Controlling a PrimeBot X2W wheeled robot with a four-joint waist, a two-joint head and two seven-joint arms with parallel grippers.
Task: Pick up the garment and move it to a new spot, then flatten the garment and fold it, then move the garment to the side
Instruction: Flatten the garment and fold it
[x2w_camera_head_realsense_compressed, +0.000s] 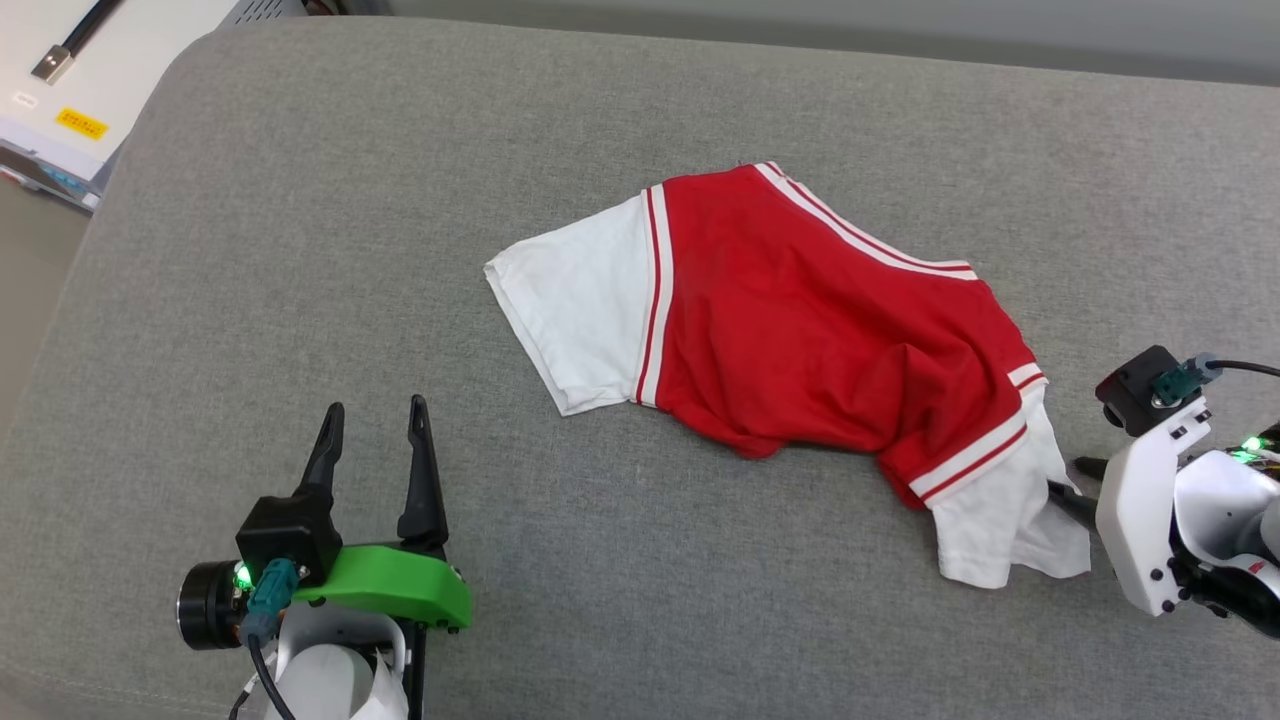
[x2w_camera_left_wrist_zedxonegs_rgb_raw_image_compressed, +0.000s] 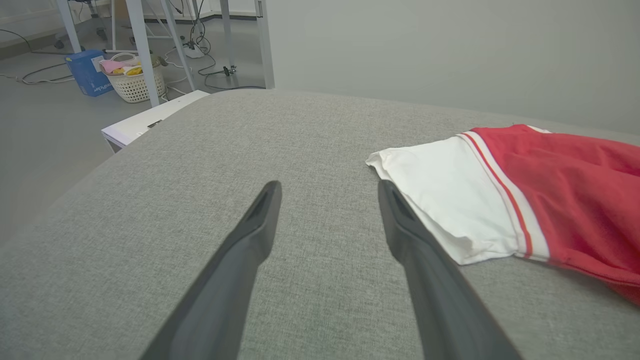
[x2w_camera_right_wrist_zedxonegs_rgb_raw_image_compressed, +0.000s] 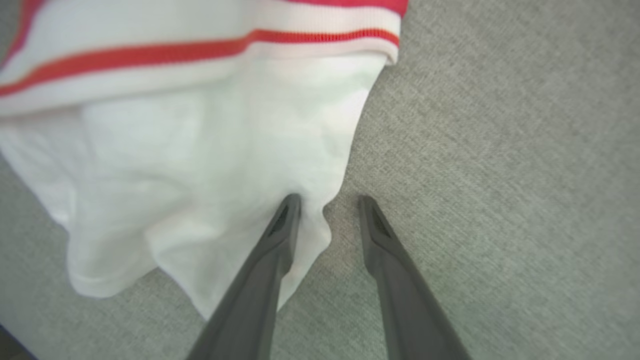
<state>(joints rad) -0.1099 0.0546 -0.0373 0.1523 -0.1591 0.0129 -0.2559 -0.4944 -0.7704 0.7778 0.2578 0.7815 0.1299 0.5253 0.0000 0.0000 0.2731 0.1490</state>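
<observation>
Item inspected: the garment (x2w_camera_head_realsense_compressed: 800, 320), a red jersey T-shirt with white sleeves. It lies rumpled and partly doubled over on the grey padded surface (x2w_camera_head_realsense_compressed: 300, 250). It is ahead and to the right of the left gripper (x2w_camera_head_realsense_compressed: 377, 403) and directly in front of the right gripper (x2w_camera_head_realsense_compressed: 1068, 478).

Left gripper: the jaws are fully apart with nothing between them. It is parked just short of one white sleeve (x2w_camera_left_wrist_zedxonegs_rgb_raw_image_compressed: 450, 200) and does not touch it.

Right gripper (x2w_camera_right_wrist_zedxonegs_rgb_raw_image_compressed: 328, 197): the jaws are partly apart and low at the cloth. One finger lies on the other white sleeve (x2w_camera_right_wrist_zedxonegs_rgb_raw_image_compressed: 200, 150). The other finger is on bare surface just beside the hem. A small fold of the sleeve edge sits in the gap and is not yet pinched.

Judgement: the step in hand is flattening, with a new grip taken at this sleeve.

Recommendations:
- Push slightly further in before closing, so that more than the hem tip is caught. The present bite looks thin and could slip on lifting.
- Keep the fingertips pressed low to gather both layers of the sleeve.
- Lift slowly and confirm that the striped band (x2w_camera_right_wrist_zedxonegs_rgb_raw_image_compressed: 200, 55) follows.
- Bring the left gripper to its sleeve so the shirt is carried by two points and does not bunch.
</observation>
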